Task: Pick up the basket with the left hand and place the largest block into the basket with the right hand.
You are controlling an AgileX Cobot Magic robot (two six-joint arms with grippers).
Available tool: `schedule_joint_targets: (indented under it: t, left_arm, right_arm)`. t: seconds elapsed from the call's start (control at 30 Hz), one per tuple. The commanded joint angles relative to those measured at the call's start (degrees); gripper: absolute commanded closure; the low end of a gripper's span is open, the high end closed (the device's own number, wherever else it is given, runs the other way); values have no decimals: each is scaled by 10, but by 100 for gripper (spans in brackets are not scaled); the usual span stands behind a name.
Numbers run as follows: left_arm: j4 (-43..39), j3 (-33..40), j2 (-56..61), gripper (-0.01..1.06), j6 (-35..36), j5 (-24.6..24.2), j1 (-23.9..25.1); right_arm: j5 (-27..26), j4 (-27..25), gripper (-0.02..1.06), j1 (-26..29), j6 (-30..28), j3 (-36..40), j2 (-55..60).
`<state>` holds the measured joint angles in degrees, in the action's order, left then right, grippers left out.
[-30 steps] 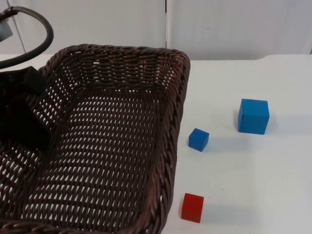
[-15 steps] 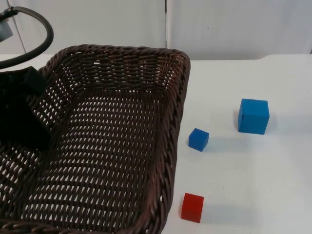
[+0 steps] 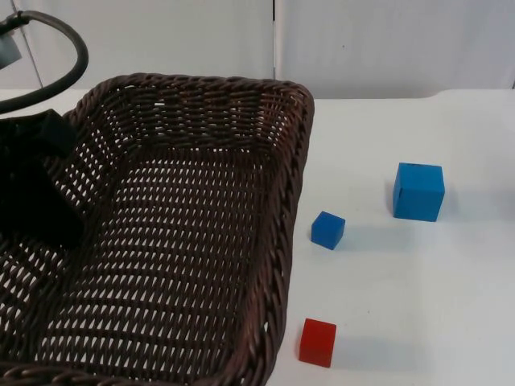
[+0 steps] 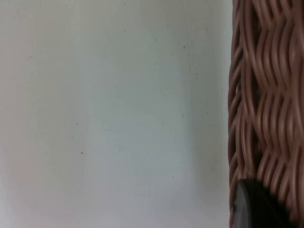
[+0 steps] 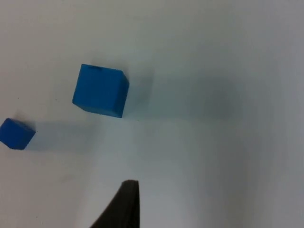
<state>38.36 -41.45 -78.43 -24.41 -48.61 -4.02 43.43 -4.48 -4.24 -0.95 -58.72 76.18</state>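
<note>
My left gripper [image 4: 256, 209] pinching brown wicker basket [image 3: 185, 233] wall, basket up; first part looks done. Nothing in basket yet. Farther off, big blue block [image 3: 418, 191] alone on table. My right gripper [image 5: 124, 209] off to the side of it; fingers: can't tell.

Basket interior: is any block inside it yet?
No block shows on the basket floor. The left arm's black bulk covers the near-left part. All three blocks, including the large blue block, sit on the table.

The top view's edges cut off the basket [image 3: 201, 241]; left gripper [image 3: 36, 201] half-hidden.
</note>
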Motion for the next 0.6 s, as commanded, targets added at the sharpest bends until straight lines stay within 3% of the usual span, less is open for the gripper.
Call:
schedule_joint_targets:
  t: [0.0,0.43,0.57]
  left_arm:
    - [13,0,2,105,3,-6,-3]
    - [13,0,2,105,3,-6,-3]
    - [14,0,2,105,3,-6,-3]
  right_arm:
    - [-30,-6,-1,-32,-2,-11,29]
    - [-145,-6,-1,-154,15,-11,115]
    - [-157,-6,-1,-174,15,-17,136]
